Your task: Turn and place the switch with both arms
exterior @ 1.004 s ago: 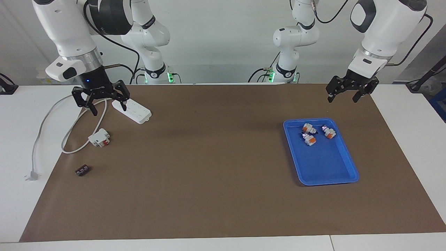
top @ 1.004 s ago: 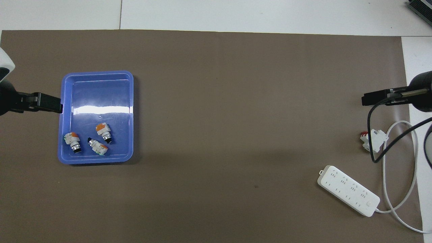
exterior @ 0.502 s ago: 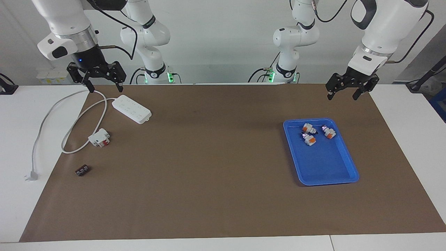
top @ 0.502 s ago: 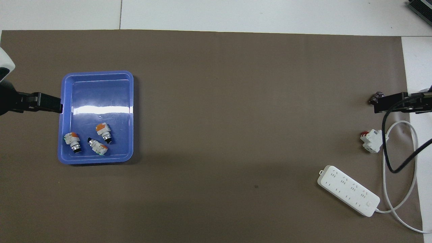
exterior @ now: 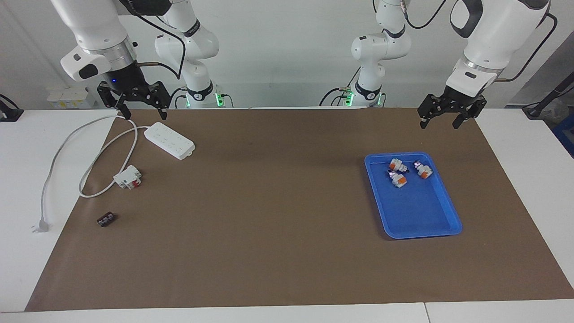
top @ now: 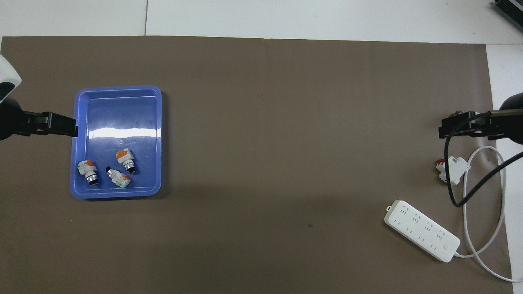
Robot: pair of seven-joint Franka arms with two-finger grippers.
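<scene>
Three switches lie in the blue tray (exterior: 426,233) (top: 118,87), each with an orange block, a white-silver middle and a black knob tip: one switch (exterior: 397,165) (top: 125,157), a second (exterior: 399,180) (top: 119,176) and a third (exterior: 422,169) (top: 88,170). My left gripper (exterior: 439,123) (top: 61,125) hangs open and empty over the brown mat, just outside the tray's rim. My right gripper (exterior: 144,114) (top: 459,128) is raised, open and empty, over the cable end of the power strip.
A white power strip (exterior: 169,140) (top: 421,230) lies at the right arm's end, its cable (exterior: 89,170) looping off the mat to a plug (exterior: 40,224). A white-and-red block (exterior: 128,177) (top: 451,169) and a small black piece (exterior: 106,219) lie near it.
My right gripper has moved outward and then drifted a little toward the table's middle. My left gripper has stayed still. The switches have not moved.
</scene>
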